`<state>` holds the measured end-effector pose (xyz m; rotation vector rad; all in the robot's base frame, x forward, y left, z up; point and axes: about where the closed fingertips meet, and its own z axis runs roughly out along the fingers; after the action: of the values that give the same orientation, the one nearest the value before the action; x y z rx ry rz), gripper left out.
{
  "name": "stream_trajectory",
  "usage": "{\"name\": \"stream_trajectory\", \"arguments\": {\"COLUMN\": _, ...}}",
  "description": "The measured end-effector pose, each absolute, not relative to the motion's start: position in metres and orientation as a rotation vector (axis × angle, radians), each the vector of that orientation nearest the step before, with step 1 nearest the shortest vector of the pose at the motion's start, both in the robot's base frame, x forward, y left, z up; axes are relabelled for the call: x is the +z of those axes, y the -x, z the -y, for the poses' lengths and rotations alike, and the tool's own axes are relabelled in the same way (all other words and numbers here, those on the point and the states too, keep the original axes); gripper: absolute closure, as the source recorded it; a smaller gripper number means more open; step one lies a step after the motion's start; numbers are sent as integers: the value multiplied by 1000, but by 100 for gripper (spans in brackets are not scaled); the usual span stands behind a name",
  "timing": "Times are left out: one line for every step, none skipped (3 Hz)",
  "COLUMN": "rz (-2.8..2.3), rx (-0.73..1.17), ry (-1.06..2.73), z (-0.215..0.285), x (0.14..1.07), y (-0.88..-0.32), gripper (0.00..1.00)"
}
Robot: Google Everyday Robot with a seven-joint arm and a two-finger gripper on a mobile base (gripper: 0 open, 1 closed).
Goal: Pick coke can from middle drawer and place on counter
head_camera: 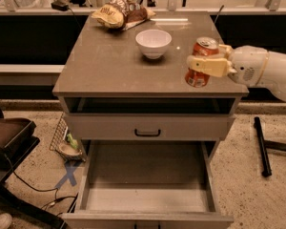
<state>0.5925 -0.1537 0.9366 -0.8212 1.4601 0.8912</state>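
Camera view: the counter (100,66) carries a white bowl (153,42) at 12 o'clock; below, at 6 o'clock, the middle drawer (148,173) stands open. At 3 o'clock the gripper (200,60) pinches the tilted coke can (196,78) over the counter's right edge.

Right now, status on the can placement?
Gripper shut on small red soda can, over right front of grey-brown counter slab. Not yet released. White bowl apart, nearer the middle.
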Motion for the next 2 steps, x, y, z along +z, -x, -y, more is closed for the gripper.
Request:
{"name": "stream_trajectory", "arguments": {"rz": -1420, "rx": 900, "ry": 918, "z": 87, "x": 940, "y": -611, "gripper": 100}}
{"name": "stream_trajectory", "arguments": {"rz": -1421, "rx": 885, "ry": 1023, "z": 19, "x": 928, "y": -626, "gripper": 100}}
